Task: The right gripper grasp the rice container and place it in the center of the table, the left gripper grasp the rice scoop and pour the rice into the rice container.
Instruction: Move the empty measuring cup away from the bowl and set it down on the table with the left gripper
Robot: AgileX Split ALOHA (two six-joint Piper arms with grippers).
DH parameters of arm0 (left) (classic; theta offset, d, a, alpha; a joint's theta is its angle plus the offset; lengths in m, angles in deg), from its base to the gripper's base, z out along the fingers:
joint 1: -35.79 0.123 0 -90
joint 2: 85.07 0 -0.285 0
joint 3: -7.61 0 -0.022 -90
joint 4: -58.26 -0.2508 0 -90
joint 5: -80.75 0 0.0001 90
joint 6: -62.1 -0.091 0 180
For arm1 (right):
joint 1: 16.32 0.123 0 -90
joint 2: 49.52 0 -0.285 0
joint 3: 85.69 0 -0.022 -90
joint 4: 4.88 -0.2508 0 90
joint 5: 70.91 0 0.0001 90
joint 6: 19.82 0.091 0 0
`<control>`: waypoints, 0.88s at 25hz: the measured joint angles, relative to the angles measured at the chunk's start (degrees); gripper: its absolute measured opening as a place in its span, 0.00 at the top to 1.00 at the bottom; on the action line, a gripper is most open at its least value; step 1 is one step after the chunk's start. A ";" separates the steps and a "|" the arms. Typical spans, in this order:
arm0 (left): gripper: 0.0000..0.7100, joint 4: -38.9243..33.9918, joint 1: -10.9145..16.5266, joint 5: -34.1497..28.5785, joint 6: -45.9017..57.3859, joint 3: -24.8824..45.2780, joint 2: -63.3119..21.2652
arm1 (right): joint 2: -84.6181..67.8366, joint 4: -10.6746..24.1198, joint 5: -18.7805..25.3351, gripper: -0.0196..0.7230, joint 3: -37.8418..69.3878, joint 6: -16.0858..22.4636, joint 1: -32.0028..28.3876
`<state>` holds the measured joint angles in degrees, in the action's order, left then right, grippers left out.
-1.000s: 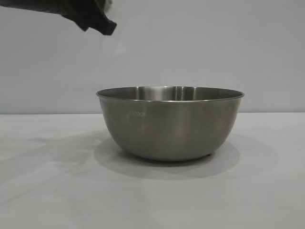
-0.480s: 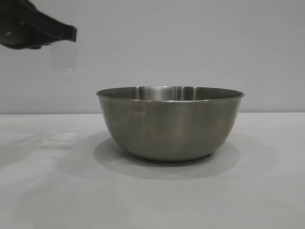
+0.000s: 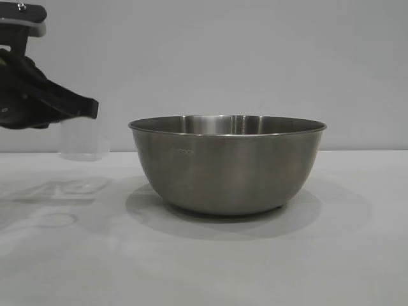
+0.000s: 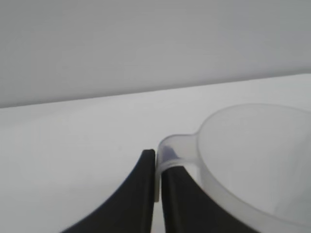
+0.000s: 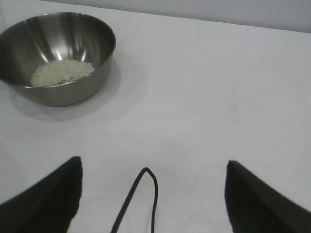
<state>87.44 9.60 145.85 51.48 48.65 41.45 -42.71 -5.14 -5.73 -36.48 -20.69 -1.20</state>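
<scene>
Two tools | left tool [image 4: 156,187] pinches the loop handle of the rice scoop [image 3: 81,139], upright, low beside the rice container [image 3: 227,164] | rice [image 5: 62,73] lies in the container, mid-surface [image 3: 204,268] | right tool [image 5: 153,194] spread, parked apart | we judge: set the scoop down flat, level, before releasing.

Steel rice container [image 3: 227,164] upright mid-table [image 3: 357,255], rice [image 5: 62,73] inside; rice scoop [image 3: 81,139] beside.
</scene>
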 joint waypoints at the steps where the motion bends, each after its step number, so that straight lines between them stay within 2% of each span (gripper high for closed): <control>1: 1.00 0.13 0.00 0.00 0.00 0.00 0.29 | 0.00 0.00 0.00 0.20 0.00 0.00 0.00; 8: 1.00 0.22 0.00 0.00 0.14 0.00 1.97 | 0.00 -0.02 0.00 0.20 0.00 0.00 0.00; 9: 0.93 0.22 0.00 0.00 0.14 0.00 2.07 | 0.00 -0.02 0.00 0.20 0.00 0.00 0.00; 13: 0.93 0.22 0.00 0.00 0.14 0.11 2.25 | 0.00 -0.02 0.00 0.20 0.00 0.00 0.00; 14: 0.85 0.22 0.00 0.00 0.14 0.45 2.25 | 0.00 -0.02 0.00 0.20 0.00 0.00 0.00; 19: 0.65 -0.13 0.00 0.00 0.20 2.48 2.25 | 0.00 -0.02 0.00 0.20 0.00 0.00 0.00; 22: 0.67 -0.13 0.00 0.00 0.20 3.55 2.25 | 0.00 -0.02 0.00 0.20 0.00 0.00 0.00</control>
<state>87.31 9.60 145.85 51.68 52.20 43.70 -42.71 -5.17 -5.73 -36.48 -20.69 -1.20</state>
